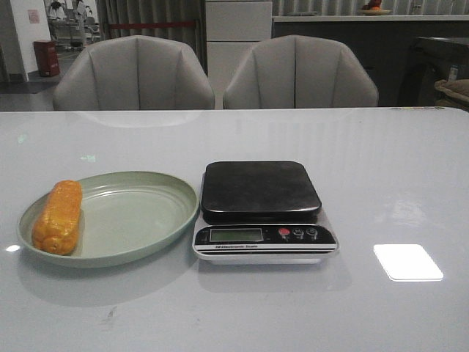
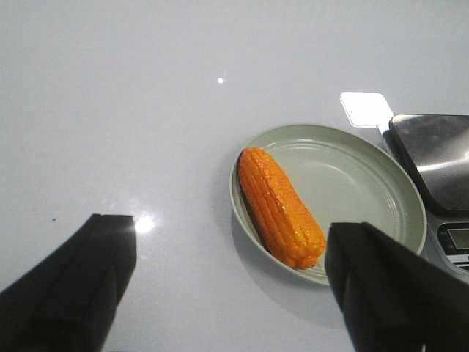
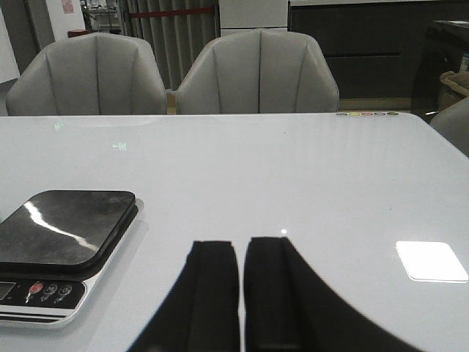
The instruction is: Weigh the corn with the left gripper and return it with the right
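1. My left gripper [image 2: 231, 286] hangs above the table with its fingers spread wide and nothing between them; the corn [image 2: 281, 207] lies ahead of it, not yet touched

2. The corn rests on its side in the pale green plate [image 1: 150, 238], along the rim farthest from the scale [image 1: 262, 209]; plate and scale sit just beside each other, and the black platform [image 1: 260, 189] of the scale is bare

3. My right gripper [image 3: 240, 293] holds its fingers nearly together, only a thin slit between them, gripping nothing; it waits over bare white table [image 3: 308, 183] on the far side of the scale from the plate

4. I judge the task to be at its very start: the approach to the first pick, with weighing and return both undone

5. The next move calls for bringing my left fingers down astride the cob's middle, across its length; it lies at an angle to my fingers, so I should turn the wrist first; the cob is round and close to the rim, so a finger could catch the plate's edge or roll the corn
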